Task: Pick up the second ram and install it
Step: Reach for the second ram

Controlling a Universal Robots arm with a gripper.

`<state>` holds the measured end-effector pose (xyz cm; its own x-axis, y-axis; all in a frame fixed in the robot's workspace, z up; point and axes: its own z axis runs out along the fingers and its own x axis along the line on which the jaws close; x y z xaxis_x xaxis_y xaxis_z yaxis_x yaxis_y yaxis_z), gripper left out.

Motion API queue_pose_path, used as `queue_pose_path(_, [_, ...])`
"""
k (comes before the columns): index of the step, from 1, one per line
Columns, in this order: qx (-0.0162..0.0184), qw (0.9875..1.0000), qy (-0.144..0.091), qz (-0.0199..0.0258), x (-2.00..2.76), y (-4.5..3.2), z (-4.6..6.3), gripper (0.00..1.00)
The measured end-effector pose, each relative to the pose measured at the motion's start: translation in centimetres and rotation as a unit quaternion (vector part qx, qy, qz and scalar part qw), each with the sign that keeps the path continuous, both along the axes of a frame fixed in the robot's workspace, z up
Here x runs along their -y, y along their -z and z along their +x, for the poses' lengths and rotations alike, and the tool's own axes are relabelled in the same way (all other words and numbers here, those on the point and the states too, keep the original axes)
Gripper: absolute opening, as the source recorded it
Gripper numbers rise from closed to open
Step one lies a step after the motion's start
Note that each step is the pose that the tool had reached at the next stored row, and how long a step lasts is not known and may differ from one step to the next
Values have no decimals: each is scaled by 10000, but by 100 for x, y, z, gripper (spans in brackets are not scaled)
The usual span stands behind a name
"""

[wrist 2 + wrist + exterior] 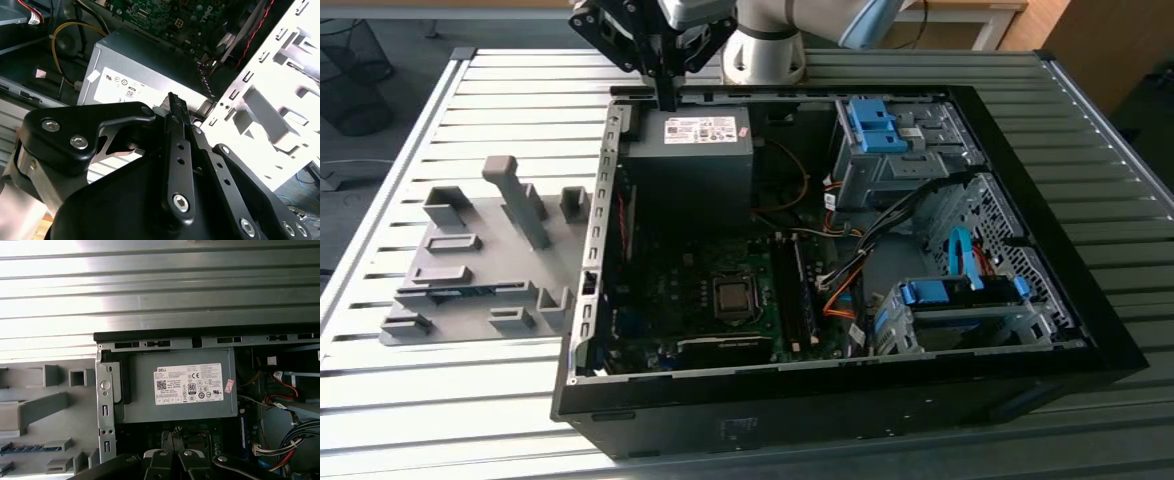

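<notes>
The second ram [451, 292] is a thin blue-green stick lying in a slot near the front of the grey fixture [480, 255], at the exterior view's left; the first wrist view shows the ram [24, 447] as a blue strip. My gripper [666, 98] hangs over the back rim of the open PC case [854, 395], above the power supply [690, 160] and well away from the ram. Its fingers are shut with nothing seen between them, as the gripper [173, 101] [171, 436] shows in both wrist views. The black memory slots [797, 295] lie mid-case.
The case stands on a slatted metal table [480, 400]. Inside it are blue drive cages [874, 125] and bundled cables [847, 290] on the exterior view's right. Upright grey posts [520, 200] rise from the fixture. The arm's base [761, 50] stands behind the case.
</notes>
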<state>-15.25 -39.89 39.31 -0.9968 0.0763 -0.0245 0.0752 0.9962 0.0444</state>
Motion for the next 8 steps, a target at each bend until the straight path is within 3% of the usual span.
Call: queue_pose_path(8, [0, 10000, 0, 0, 0, 0, -58, 11])
